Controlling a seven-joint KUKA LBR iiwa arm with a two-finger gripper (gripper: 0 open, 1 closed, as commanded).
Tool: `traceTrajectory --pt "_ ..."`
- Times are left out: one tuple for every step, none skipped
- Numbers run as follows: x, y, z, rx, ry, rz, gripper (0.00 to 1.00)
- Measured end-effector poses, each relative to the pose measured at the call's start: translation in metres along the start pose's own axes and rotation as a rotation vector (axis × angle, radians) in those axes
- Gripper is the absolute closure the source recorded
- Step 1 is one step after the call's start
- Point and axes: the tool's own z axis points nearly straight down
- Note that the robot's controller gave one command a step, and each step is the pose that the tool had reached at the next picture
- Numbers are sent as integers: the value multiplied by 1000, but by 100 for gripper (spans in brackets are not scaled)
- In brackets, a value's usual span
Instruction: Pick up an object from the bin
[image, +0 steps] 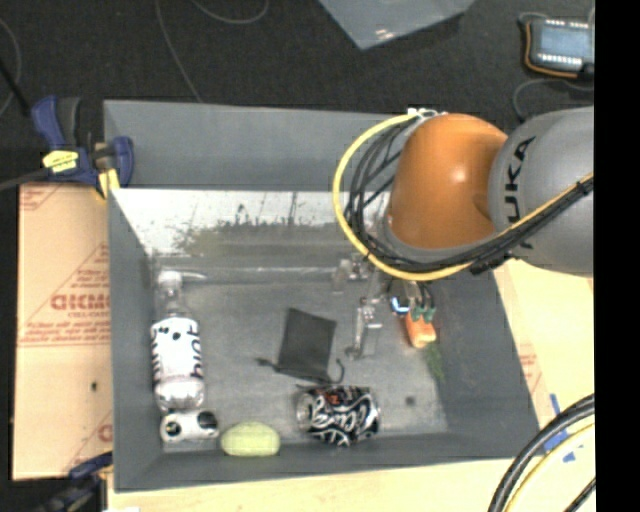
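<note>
My gripper hangs below the arm's orange cover over the middle-right of the bin floor. Just left of it lies a flat black square piece, tilted, a short gap away. To the right of the gripper sits a small orange carrot-like toy with a green end, close beside the gripper's body. In front of the gripper, near the bin's front wall, lies a crushed black-and-white can.
Along the left side lies a clear bottle with a white and black label. A small black-and-white round thing and a pale yellow-green oval rest at the front left. The arm and cables cover the bin's right rear.
</note>
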Motion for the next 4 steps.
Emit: traceTrajectory --pt "-1 0 -5 0 -8 0 0" --pt "7 16 38 0 -14 -10 0" --pt "8 64 80 0 -8 48 0" --pt "7 82 78 -2 -8 -41 0"
